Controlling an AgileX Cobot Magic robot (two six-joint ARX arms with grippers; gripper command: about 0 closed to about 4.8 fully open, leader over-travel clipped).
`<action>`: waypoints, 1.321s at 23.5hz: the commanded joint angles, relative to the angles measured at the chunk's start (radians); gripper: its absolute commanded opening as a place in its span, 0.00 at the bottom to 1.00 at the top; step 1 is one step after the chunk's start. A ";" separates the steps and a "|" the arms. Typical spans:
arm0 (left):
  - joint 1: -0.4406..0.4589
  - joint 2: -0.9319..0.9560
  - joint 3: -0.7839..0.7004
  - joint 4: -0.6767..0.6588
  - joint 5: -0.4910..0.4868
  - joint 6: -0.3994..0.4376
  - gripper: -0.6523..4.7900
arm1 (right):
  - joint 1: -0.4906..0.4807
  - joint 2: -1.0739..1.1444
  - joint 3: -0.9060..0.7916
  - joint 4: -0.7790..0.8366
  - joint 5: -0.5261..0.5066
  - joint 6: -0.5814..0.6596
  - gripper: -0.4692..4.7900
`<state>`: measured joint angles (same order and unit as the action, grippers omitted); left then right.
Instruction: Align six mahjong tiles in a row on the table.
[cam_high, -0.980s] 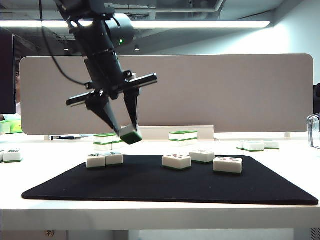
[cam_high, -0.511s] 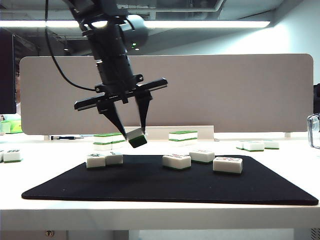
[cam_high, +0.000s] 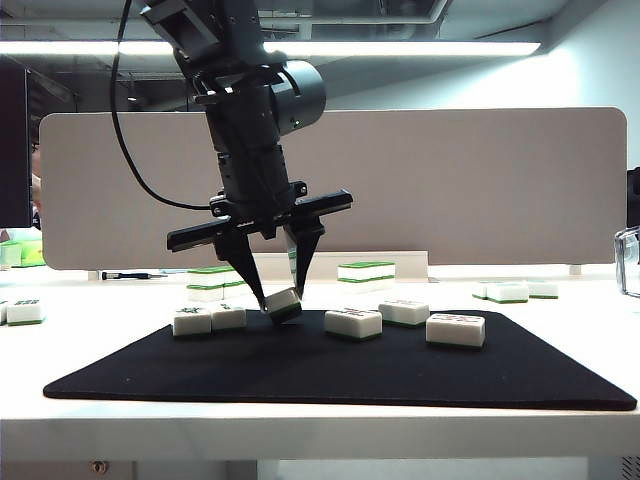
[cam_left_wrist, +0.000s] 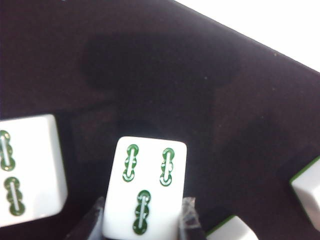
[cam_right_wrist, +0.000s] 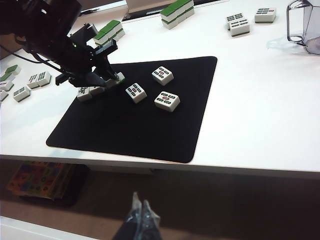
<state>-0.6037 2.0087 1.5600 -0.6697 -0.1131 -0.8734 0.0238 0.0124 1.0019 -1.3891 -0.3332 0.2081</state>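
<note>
White bench (cam_high: 560, 420) carries a black mat (cam_high: 330, 375) with five face-up tiles; two (cam_high: 208, 320) touching at its 9 o'clock, three (cam_high: 405, 322) scattered toward 3, so the row's barely begun; left pincer (cam_high: 281, 303) hangs just above the mat beside the pair, clamped on the sixth tile (cam_left_wrist: 146, 187), white with three green bamboo marks; right pincer (cam_right_wrist: 141, 215) sits off the bench at 6, fingers together, holding nothing.

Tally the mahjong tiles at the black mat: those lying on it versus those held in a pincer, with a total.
Tiles lying on the black mat: 5
Held tile in the left pincer, low over the mat: 1
In the right pincer, shut, off the table's front: 0
Total: 6
</note>
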 joint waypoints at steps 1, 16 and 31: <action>-0.005 0.002 0.001 0.003 0.004 -0.006 0.34 | 0.000 -0.012 0.002 0.009 0.002 -0.003 0.09; -0.006 -0.003 0.064 -0.018 0.098 0.072 0.63 | 0.000 -0.012 0.002 0.009 0.001 -0.003 0.09; -0.038 0.076 0.155 -0.051 0.087 0.406 0.38 | 0.000 -0.012 0.002 0.010 0.002 -0.003 0.09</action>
<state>-0.6434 2.0830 1.7157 -0.7193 -0.0193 -0.4877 0.0238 0.0124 1.0016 -1.3891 -0.3332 0.2077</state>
